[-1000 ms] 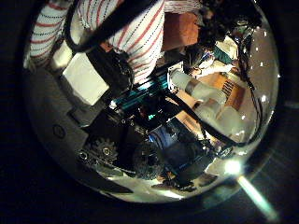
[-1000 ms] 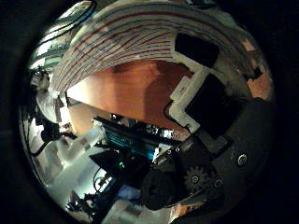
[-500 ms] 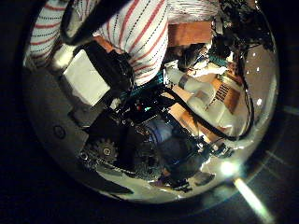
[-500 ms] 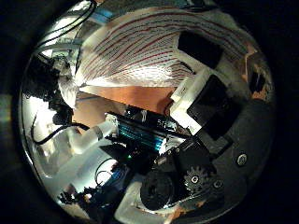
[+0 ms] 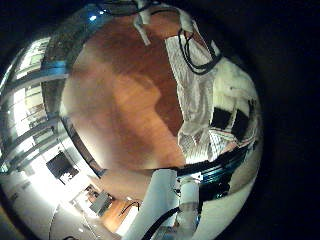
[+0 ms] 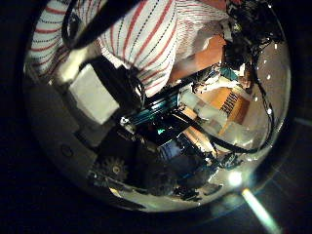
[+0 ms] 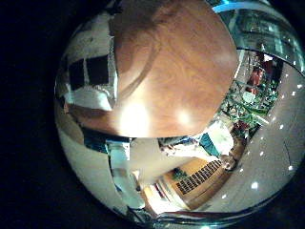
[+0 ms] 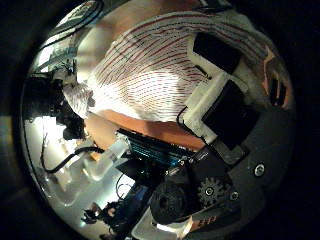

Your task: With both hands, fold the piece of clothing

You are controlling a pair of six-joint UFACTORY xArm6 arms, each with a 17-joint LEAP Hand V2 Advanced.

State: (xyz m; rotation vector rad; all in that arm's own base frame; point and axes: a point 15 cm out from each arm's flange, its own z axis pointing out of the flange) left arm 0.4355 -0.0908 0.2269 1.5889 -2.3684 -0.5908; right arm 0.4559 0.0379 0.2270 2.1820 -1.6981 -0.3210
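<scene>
The piece of clothing is a striped cloth (image 8: 150, 70). It fills much of the right thumb side palm view and hangs close to the palm. My right hand (image 8: 225, 100) has its fingers curled against the cloth's edge and grips it. In the left thumb side palm view the same cloth (image 6: 156, 39) drapes over my left hand (image 6: 102, 93), whose fingers pinch it. A strip of the cloth (image 5: 203, 95) runs beside the left hand's fingers above the wooden table (image 5: 120, 100). The table (image 7: 172, 67) also spreads out under the right palm.
A white robot arm (image 6: 207, 93) reaches across beyond the cloth in the left thumb side view. Another white arm (image 8: 90, 165) shows past the table's edge (image 8: 120, 120) in the right thumb side view. Room furniture lies beyond the table.
In the right thumb side view the cloth has spread over more of the picture and hides most of the table. The left view has shifted a little, with the cloth still held.
</scene>
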